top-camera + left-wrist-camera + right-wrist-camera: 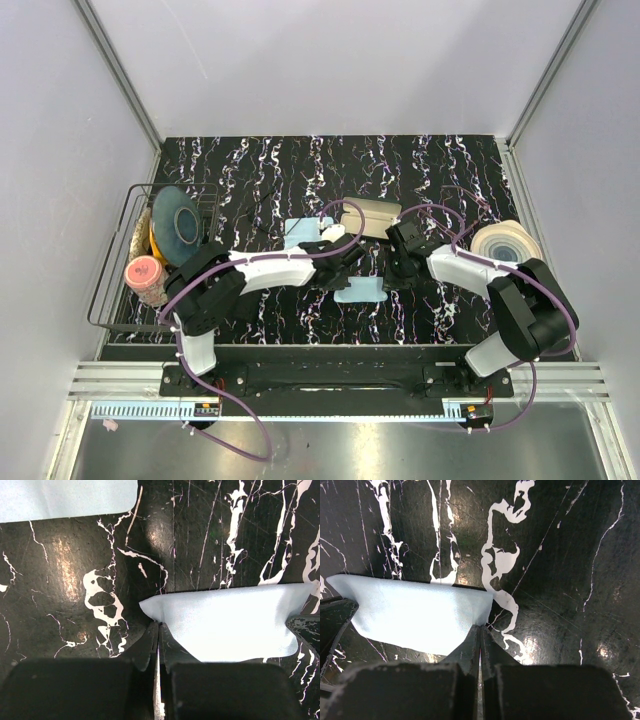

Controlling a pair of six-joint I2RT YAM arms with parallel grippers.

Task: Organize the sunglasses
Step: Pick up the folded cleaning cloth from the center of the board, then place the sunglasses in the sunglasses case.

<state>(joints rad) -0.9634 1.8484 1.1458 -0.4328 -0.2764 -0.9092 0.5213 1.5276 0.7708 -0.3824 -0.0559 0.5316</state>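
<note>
A light blue cleaning cloth (360, 292) hangs stretched between my two grippers over the middle of the black marble table (250, 170). My left gripper (158, 625) is shut on the cloth's (225, 625) left corner. My right gripper (480, 627) is shut on the cloth's (415, 617) right corner. In the top view the left gripper (345, 268) and the right gripper (393, 276) face each other. A beige glasses case (368, 218) lies just behind them. Dark sunglasses seem to lie on the table behind the left arm.
A second light blue cloth (300, 232) lies behind the left arm and shows in the left wrist view (65, 497). A wire basket (118, 270) at the left holds discs and a pink item. A round beige dish sits at the right.
</note>
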